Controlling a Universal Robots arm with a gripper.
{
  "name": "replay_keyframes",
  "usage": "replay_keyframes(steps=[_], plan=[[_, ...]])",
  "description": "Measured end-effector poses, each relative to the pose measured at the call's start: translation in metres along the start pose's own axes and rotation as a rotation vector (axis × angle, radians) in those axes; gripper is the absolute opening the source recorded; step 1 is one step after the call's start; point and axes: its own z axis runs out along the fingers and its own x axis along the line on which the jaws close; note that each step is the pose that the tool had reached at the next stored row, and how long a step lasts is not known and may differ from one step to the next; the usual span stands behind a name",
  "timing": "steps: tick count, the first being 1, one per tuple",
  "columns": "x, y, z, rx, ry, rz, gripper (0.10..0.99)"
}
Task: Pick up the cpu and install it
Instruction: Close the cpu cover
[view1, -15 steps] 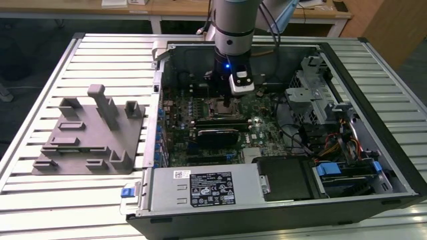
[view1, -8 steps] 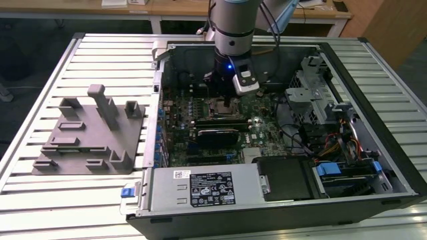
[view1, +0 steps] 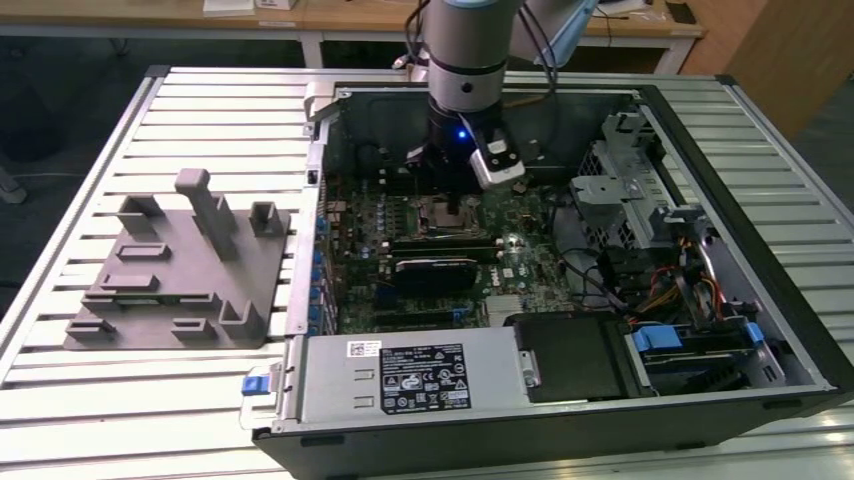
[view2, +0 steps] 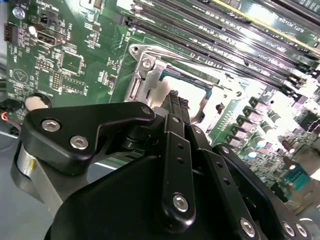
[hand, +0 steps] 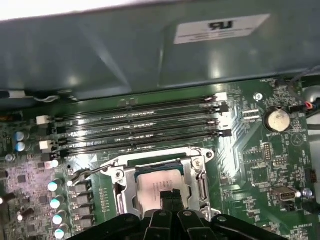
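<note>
Closest to the lens in both wrist views is the black gripper (view2: 177, 97), and its linkage and screws block a big chunk of the board. The two fingers (hand: 165, 196) are pressed together at the tips with nothing between them, so the jaws look clenched and not holding anything.

Right under those tips is the cpu (hand: 156, 181). It sits flat inside the metal socket frame (hand: 120, 185) on the green motherboard (hand: 250, 170), just beside the row of long black memory slots (hand: 140, 127). The edge of the chip nearest the gripper is covered by the fingertips, so I can't tell if they actually touch it. What does show is a pale silver-grey square top with some faint print I can't make out.

In the exterior view the arm hangs over the middle of the open computer case (view1: 801, 330), and the fingertips are too dark to pick out there. The grey plastic fixture (view1: 180, 265) sits on the slatted table (view1: 134, 400), well apart on the exterior view's left. A round coin battery (hand: 278, 119) sits off past the slots.
</note>
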Motion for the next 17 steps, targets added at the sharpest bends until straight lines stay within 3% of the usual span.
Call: replay_keyframes(steps=[17], plan=[[0.0282, -0.0042, 0.0055, 0.0, 0.0001, -0.006, 0.106]])
